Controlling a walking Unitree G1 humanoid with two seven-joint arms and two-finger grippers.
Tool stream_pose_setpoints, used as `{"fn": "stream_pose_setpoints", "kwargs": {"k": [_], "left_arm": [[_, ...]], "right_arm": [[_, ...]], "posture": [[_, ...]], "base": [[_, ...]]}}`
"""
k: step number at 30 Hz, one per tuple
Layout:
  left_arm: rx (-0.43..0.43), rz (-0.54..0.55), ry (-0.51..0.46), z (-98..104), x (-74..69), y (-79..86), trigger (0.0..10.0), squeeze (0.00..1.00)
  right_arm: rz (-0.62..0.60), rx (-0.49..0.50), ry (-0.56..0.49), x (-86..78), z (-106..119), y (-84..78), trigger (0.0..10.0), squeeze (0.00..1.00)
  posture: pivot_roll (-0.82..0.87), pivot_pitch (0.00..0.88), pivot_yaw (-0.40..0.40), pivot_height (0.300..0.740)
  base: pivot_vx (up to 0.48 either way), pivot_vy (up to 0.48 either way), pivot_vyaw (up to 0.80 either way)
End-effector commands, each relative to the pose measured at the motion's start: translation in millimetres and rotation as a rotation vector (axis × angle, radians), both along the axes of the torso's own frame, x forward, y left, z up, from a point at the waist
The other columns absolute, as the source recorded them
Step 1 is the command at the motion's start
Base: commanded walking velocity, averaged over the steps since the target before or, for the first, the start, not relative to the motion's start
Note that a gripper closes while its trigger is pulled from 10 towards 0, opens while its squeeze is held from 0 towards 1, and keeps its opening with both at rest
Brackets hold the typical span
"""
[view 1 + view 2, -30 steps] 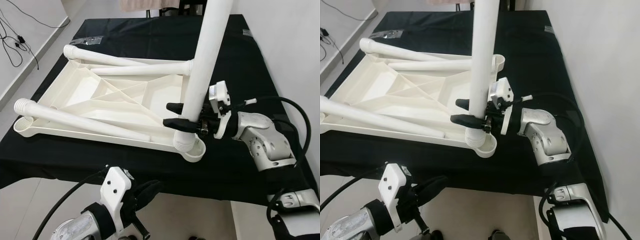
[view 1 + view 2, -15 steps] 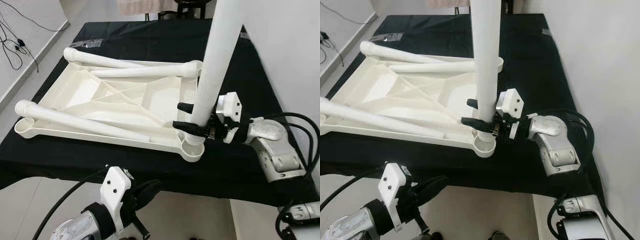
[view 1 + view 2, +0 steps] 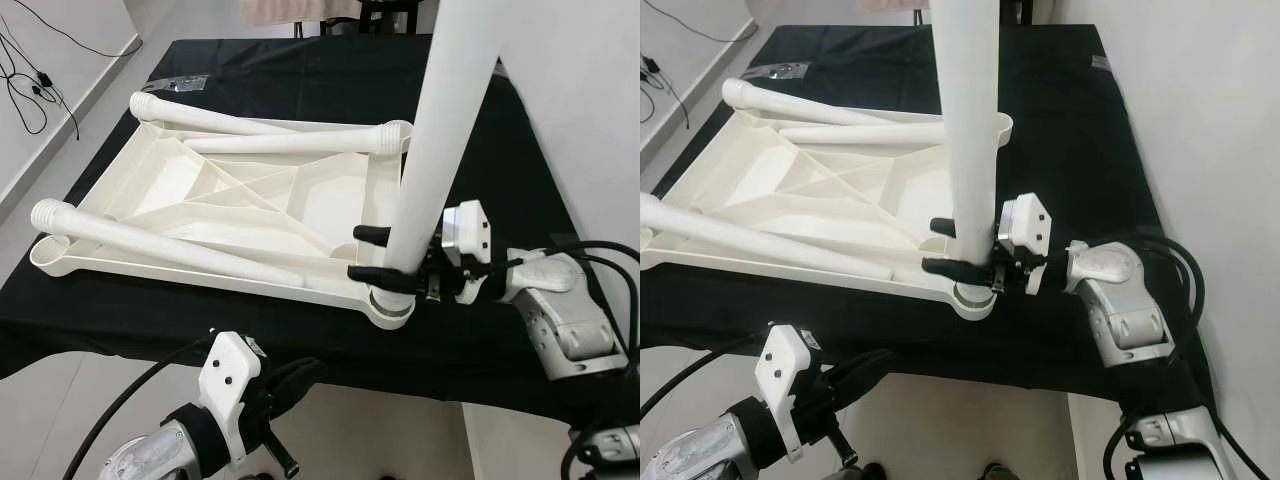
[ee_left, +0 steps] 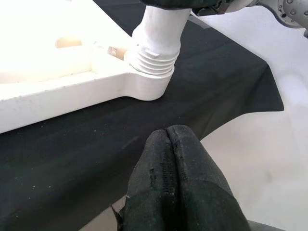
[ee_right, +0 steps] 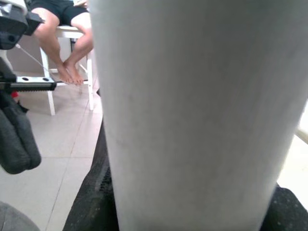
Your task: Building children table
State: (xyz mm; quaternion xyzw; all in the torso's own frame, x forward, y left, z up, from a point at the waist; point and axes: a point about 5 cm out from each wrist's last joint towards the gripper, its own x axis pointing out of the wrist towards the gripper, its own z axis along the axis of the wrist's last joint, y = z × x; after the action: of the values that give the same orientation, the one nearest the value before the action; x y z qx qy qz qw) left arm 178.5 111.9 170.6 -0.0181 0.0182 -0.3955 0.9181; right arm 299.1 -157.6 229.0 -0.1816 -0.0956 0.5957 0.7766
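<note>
- Gripping the upright white plastic table leg (image 3: 432,150) low on its shaft, the right gripper (image 3: 368,254) has its two black jaws closed on either side of the tube, just above the leg's ribbed, threaded end.
- That threaded end sits in the round corner socket (image 3: 390,310) of the upturned white plastic tabletop (image 3: 250,200), at the near right corner; the left wrist view shows the threads (image 4: 153,60) partly above the socket rim.
- The tabletop lies underside up, its ribbing showing, on a worktop covered with a black cloth (image 3: 480,340).
- Three more white legs lie across the tabletop: one (image 3: 170,245) along the near edge, one (image 3: 210,117) from the far left corner, and one (image 3: 295,142) toward the far right corner.
- A strip of clear tape is stuck on the cloth beyond the far left corner.
- The left gripper (image 3: 295,380) hangs just off the worktop's near edge, its jaws pressed together on nothing.
- In the right wrist view, a person's bare legs (image 5: 72,43) show by a white chair, behind the leg.
</note>
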Motion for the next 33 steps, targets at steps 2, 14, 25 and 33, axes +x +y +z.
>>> {"fn": "stream_pose_setpoints", "kwargs": {"k": [2, 14, 25, 33], "left_arm": [[0.022, -0.006, 0.018, -2.6, -2.7, 3.1, 10.0, 0.0], [0.022, -0.008, 0.019, -1.5, -4.1, 3.7, 10.0, 0.0], [0.029, -0.004, 0.035, -0.1, -12.8, 6.8, 10.0, 0.0], [0.033, -0.006, 0.052, -0.3, -17.8, 9.1, 10.0, 0.0]], "right_arm": [[0.054, -0.088, 0.164, -8.9, -30.7, -1.1, 10.0, 0.0], [0.155, -0.15, 0.234, -0.1, -31.9, -5.3, 10.0, 0.0], [0.129, -0.02, 0.241, 32.2, -18.1, 13.0, 10.0, 0.0], [0.131, 0.037, 0.274, 40.0, -15.4, 15.9, 10.0, 0.0]], "posture": [[0.06, 0.277, 0.048, 0.74], [0.07, 0.287, 0.052, 0.74], [0.11, 0.306, 0.054, 0.74], [0.11, 0.31, 0.062, 0.74]], "base": [[0.0, 0.0, 0.0], [0.0, 0.0, 0.0], [0.0, 0.0, 0.0], [0.0, 0.0, 0.0]]}}
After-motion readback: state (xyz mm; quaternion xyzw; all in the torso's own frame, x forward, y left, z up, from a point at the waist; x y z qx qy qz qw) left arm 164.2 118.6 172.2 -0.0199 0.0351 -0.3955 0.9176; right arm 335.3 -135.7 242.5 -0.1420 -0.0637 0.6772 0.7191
